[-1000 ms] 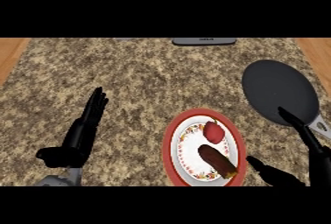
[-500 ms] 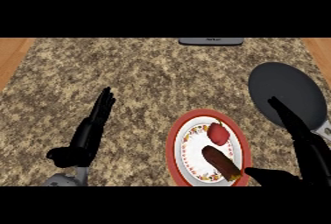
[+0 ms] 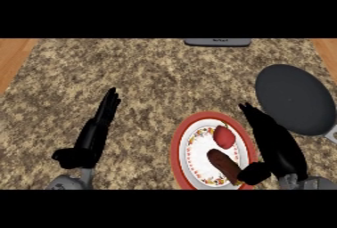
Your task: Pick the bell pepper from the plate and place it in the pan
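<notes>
A red bell pepper (image 3: pixel 223 136) lies on a round plate (image 3: pixel 182 145) with a red rim and a patterned white centre, near the lower middle of the head view. A dark brown sausage-like item (image 3: pixel 224 164) lies on the same plate below the pepper. The dark grey pan (image 3: pixel 294 99) sits at the right. My right hand (image 3: pixel 276 144) is open, fingers straight, right beside the plate's right rim, between plate and pan, its thumb over the plate's lower edge. At the lower left my left hand (image 3: pixel 95 132) rests open, fingers pointing up.
The counter top (image 3: pixel 164 75) is speckled granite with wooden strips at both sides. A flat grey object (image 3: pixel 217 42) lies at the far edge. The pan's handle (image 3: pixel 331 133) runs off toward the right edge.
My right hand has moved left from over the pan's handle to the plate's right rim. The whole view has shifted slightly, so the plate and pan appear further right.
</notes>
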`<move>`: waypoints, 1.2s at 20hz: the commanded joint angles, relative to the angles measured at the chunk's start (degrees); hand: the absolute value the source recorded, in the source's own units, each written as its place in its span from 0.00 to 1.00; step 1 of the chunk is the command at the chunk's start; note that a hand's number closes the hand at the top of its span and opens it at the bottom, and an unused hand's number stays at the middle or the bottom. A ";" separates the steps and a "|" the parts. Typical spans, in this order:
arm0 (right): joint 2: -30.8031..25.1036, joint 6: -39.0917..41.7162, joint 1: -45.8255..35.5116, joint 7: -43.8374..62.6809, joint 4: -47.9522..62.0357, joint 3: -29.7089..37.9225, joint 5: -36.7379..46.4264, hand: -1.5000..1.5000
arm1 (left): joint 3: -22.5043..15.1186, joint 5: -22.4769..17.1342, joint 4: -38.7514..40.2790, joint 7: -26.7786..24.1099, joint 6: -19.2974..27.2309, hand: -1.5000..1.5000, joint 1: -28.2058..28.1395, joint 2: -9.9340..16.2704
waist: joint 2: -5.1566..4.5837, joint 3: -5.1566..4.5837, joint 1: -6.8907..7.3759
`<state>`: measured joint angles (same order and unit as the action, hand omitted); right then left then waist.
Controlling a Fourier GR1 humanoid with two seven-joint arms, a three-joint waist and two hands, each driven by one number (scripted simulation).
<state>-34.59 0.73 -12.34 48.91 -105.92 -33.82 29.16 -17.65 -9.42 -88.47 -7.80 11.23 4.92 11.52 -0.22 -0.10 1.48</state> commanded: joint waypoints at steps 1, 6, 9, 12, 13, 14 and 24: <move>3.40 6.97 -5.02 3.11 7.64 -2.52 1.56 0.00 | 0.05 0.16 -2.38 0.47 -0.60 0.50 -2.67 0.67 | 0.13 0.08 -0.25; 9.22 9.88 -5.41 2.39 13.25 -0.14 3.78 0.00 | -0.29 2.97 -2.45 1.02 1.71 0.50 -2.40 -2.92 | 0.21 0.10 -1.26; 15.43 10.30 -4.53 6.76 11.63 -1.55 8.46 0.00 | 0.95 3.37 -2.10 1.31 0.01 0.50 -2.71 -2.79 | 0.25 0.09 -1.40; 16.05 12.63 -3.49 5.66 11.72 0.43 10.34 0.00 | 4.31 2.36 3.37 -3.71 -3.54 0.50 -2.36 -2.62 | 0.23 0.09 -1.48; 19.00 13.06 -6.09 5.54 15.13 1.24 11.07 0.00 | 5.92 1.42 2.90 -2.14 -4.71 0.50 -0.86 -1.93 | 0.21 0.09 -1.37; 16.74 9.26 -0.07 2.65 13.53 0.06 13.38 0.00 | 5.51 2.06 1.77 0.45 -4.25 0.50 0.29 -2.32 | 0.24 0.10 -1.54; 21.79 11.96 -6.23 -6.00 23.80 10.80 15.72 0.00 | 2.15 7.39 -6.17 2.36 -2.79 0.50 -7.21 -5.74 | 0.23 0.11 -1.13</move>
<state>-14.12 11.20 -15.42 45.64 -87.20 -26.59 44.29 -13.75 -4.07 -91.49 -5.91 7.69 0.95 6.90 0.17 -0.10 0.15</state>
